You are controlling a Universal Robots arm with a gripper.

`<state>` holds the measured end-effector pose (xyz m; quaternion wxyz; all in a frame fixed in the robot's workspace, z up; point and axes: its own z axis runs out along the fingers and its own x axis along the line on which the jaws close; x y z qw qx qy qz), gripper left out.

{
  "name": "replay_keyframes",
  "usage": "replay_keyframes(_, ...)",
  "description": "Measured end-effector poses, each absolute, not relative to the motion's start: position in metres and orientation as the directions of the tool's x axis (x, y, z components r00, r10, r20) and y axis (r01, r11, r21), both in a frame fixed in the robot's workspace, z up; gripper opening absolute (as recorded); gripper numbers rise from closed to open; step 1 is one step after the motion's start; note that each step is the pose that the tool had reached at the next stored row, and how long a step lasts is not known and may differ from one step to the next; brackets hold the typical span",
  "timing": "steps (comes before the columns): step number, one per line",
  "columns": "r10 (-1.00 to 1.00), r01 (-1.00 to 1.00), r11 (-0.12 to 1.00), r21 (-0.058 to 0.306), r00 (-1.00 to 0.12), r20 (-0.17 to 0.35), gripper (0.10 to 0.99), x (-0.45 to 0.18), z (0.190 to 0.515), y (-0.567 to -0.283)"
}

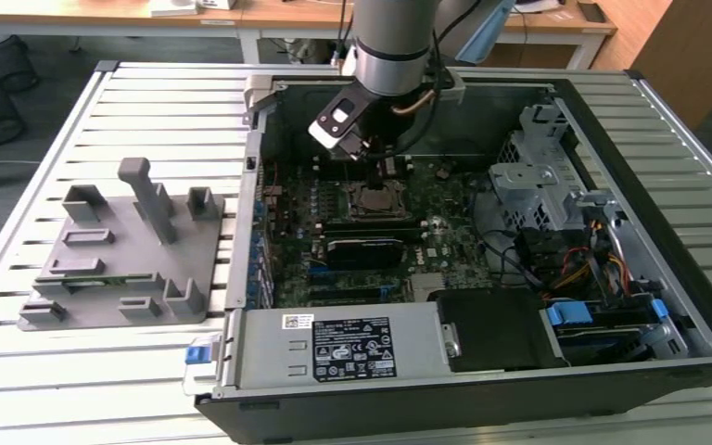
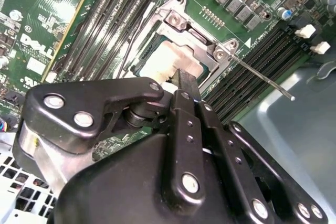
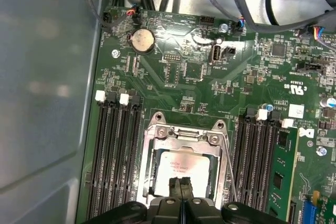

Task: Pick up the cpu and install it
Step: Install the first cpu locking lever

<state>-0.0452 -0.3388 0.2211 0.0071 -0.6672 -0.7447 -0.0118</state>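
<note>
Claw (image 1: 373,165) hangs inside pc case (image 1: 703,306) on desk (image 1: 146,93), over socket (image 1: 378,202), in exterior view. Second wrist view: claw closed, nothing btwn fingers, tips just over cpu (image 2: 160,59); contact unclear. First wrist view: cpu (image 3: 181,163) lies flat w/in socket frame.

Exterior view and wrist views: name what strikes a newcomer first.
The open black computer case stands out, the arm's black gripper reaching into it. In the first wrist view, the small pale silver square cpu lies in the metal-framed socket under the shut gripper. A grey fixture sits at the exterior view's left.
</note>
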Motion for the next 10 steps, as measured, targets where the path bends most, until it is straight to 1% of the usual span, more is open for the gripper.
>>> replay_keyframes(3, 0.996, 0.996, 0.086, 0.008, -0.086, 0.025, 0.106, -0.045, 0.222, -0.339)
replay_keyframes(10, 0.996, 0.997, 0.083, 0.008, -0.083, 0.025, 0.106, -0.045, 0.234, -0.339)
